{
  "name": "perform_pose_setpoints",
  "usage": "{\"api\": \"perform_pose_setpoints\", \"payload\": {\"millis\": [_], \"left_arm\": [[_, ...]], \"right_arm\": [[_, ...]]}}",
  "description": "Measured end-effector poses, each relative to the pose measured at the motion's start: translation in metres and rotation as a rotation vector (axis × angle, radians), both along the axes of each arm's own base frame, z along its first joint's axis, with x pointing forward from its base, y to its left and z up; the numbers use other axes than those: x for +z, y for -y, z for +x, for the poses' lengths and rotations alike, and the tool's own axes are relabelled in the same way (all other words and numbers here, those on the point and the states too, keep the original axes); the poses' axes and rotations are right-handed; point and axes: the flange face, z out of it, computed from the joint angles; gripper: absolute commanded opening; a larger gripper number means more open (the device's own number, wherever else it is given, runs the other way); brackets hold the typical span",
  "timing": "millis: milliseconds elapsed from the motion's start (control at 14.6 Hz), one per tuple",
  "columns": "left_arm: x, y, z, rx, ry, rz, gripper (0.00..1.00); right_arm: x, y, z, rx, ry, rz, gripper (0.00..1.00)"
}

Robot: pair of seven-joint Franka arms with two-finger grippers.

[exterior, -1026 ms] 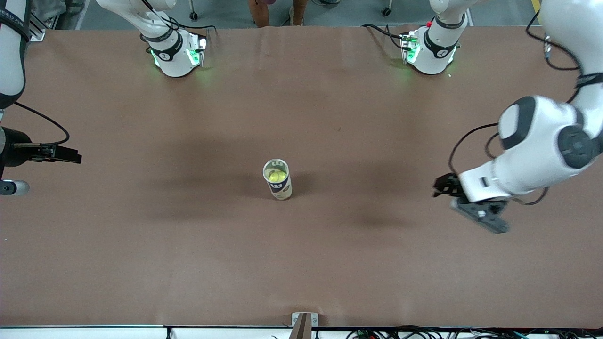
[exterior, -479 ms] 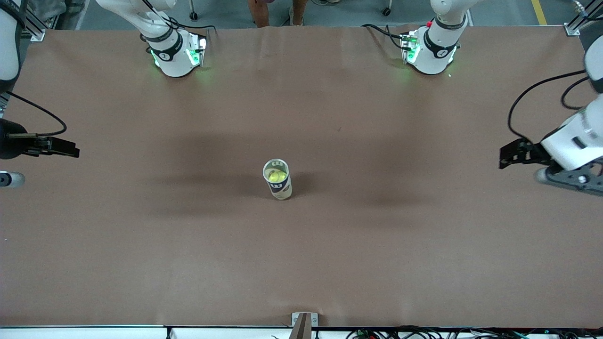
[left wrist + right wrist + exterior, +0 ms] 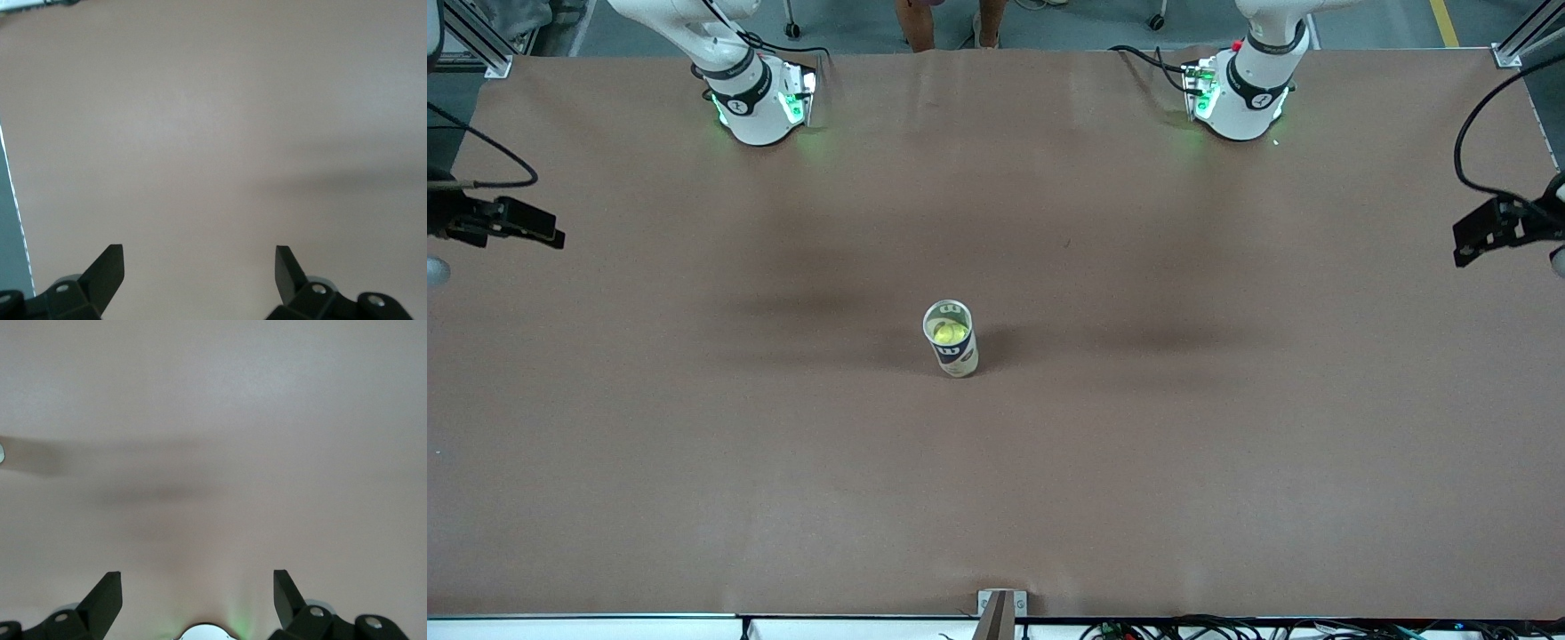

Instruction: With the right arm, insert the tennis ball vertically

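Observation:
A clear tennis ball can with a dark label stands upright in the middle of the brown table. A yellow tennis ball sits inside it. The right arm's black hand shows at the table's right-arm end, far from the can. In the right wrist view my right gripper is open and empty over bare table. The left arm's black hand shows at the table's left-arm end. In the left wrist view my left gripper is open and empty over bare table.
The two white arm bases glow green along the table's edge farthest from the front camera. The right arm's base shows in the right wrist view. The table's edge shows in the left wrist view.
Both arms have pulled away from the can toward their own ends of the table. The left arm has swung almost out of the front view. The can has not moved.

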Motion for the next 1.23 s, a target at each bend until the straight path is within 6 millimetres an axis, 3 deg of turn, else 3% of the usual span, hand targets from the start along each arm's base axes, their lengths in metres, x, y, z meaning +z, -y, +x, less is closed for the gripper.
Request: {"api": "perform_pose_setpoints", "payload": {"millis": [274,684,1231], "left_arm": [[0.012,-0.002,-0.037,0.089,0.006,-0.092,1.00],[0.004,-0.003,-0.037,0.092,-0.011,-0.097,1.00],[0.002,0.042,-0.040,0.017,-0.026,-0.095,1.00]], "right_arm": [[0.017,0.000,-0.027,0.000,0.029,0.003,1.00],[0.030,-0.001,-0.040,0.002,0.057,0.004,1.00],[0.030,-0.003,-0.040,0.006,0.061,0.004,1.00]]}}
